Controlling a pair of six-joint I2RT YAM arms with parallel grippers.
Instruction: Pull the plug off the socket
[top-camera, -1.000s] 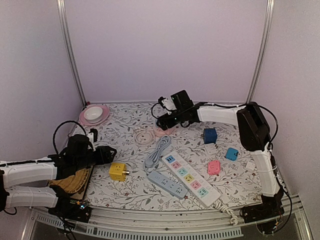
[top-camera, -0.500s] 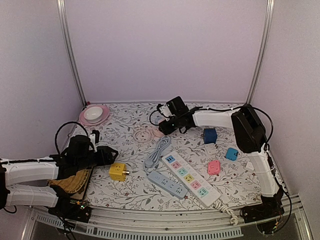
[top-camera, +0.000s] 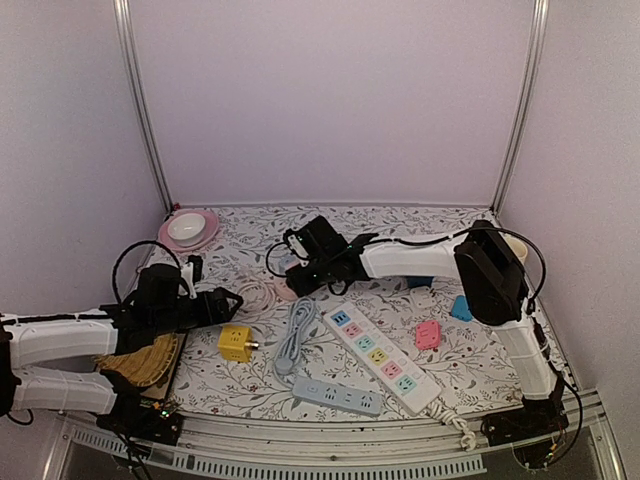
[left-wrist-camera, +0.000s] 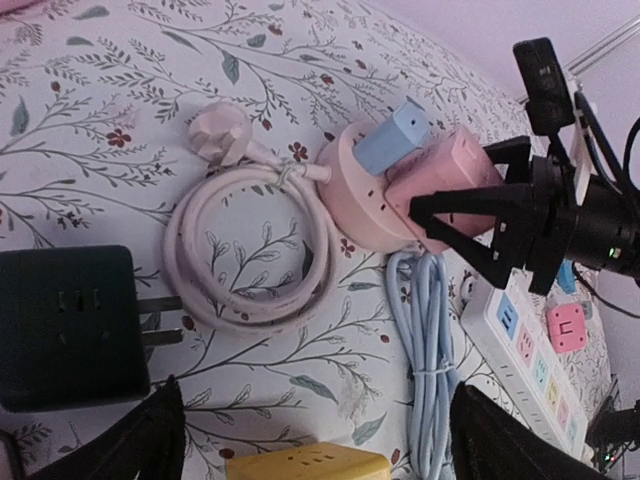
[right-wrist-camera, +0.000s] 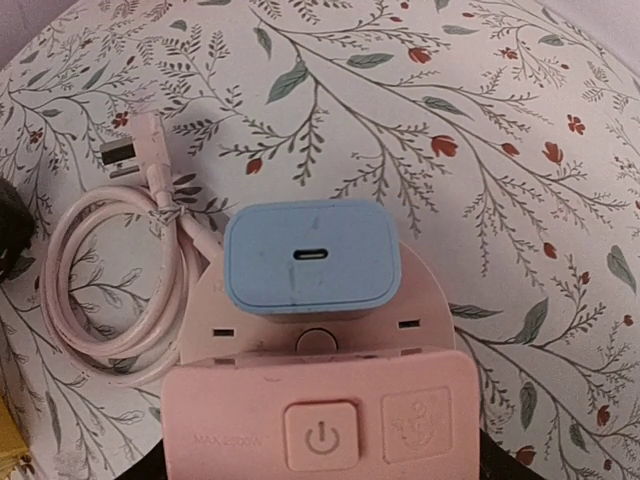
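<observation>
The right end effector (left-wrist-camera: 425, 218) reaches far across to the left half of the bench (top-camera: 240, 385), and its black fingers are closed against both sides of the pink socket (right-wrist-camera: 425, 310), clamping the block that carries the power button. The blue plug (right-wrist-camera: 312, 257) sits seated in the round top of that socket, its small port facing the right wrist camera, and no finger touches it. The socket's pink cord (left-wrist-camera: 250, 312) lies coiled on the bench just beside it. The left end effector (left-wrist-camera: 312, 400) hovers low near the coil with its fingers spread wide and nothing between them. A yellow cube adapter (top-camera: 235, 342) rests just in front of it. A light blue cable (top-camera: 292, 335) runs from near the socket toward the front edge, and a white power strip (top-camera: 380, 355) lies at an angle to its right.
</observation>
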